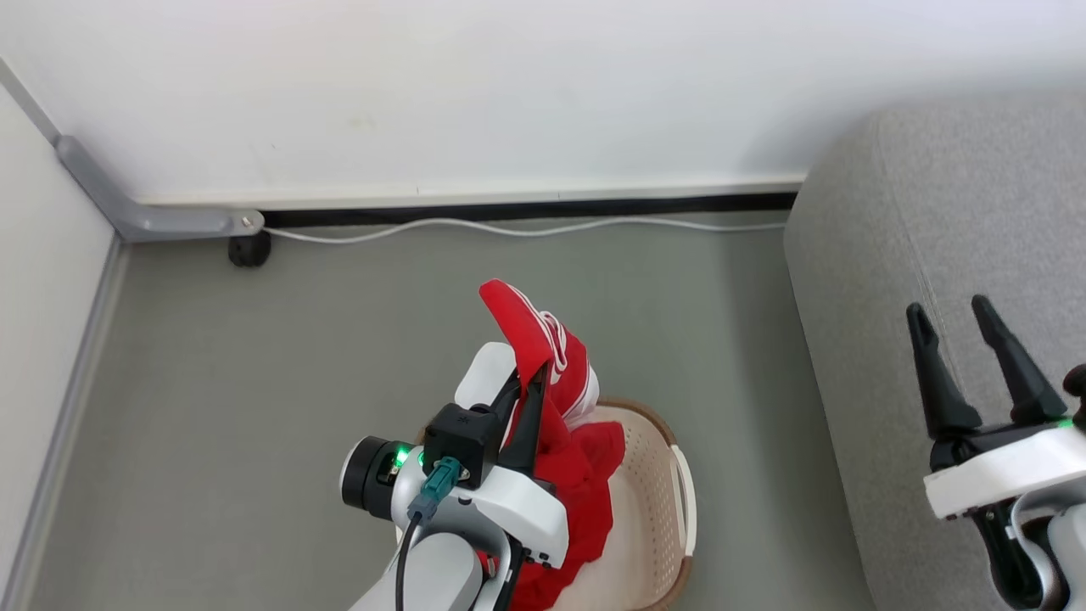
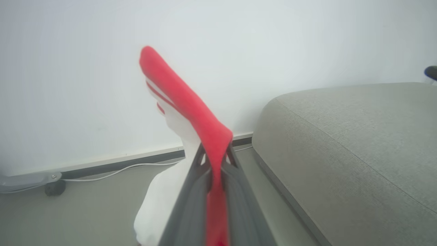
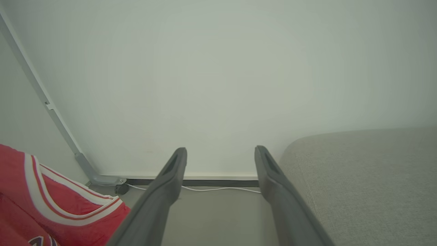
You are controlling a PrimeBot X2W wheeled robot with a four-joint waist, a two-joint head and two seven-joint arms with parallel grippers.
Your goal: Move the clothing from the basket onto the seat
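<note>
My left gripper (image 1: 536, 378) is shut on the clothing (image 1: 556, 407), a red jersey with white stripe trim, held up above the basket (image 1: 670, 475). A fold of the fabric sticks up past the fingertips, and the rest hangs down into the cream basket with its brown rim. In the left wrist view the red cloth (image 2: 191, 106) is pinched between the dark fingers of that gripper (image 2: 215, 150). The grey seat (image 1: 942, 255) stands to the right. My right gripper (image 1: 954, 318) hovers open over the seat, nothing between its fingers; the right wrist view shows its tips (image 3: 220, 153) apart and the jersey (image 3: 51, 205) at lower left.
A white wall with a black baseboard (image 1: 526, 208) runs across the back, and a white cable (image 1: 509, 227) lies along it. A grey rail with a small dark foot (image 1: 249, 249) stands in the left corner. Grey floor (image 1: 254, 382) spreads between wall, basket and seat.
</note>
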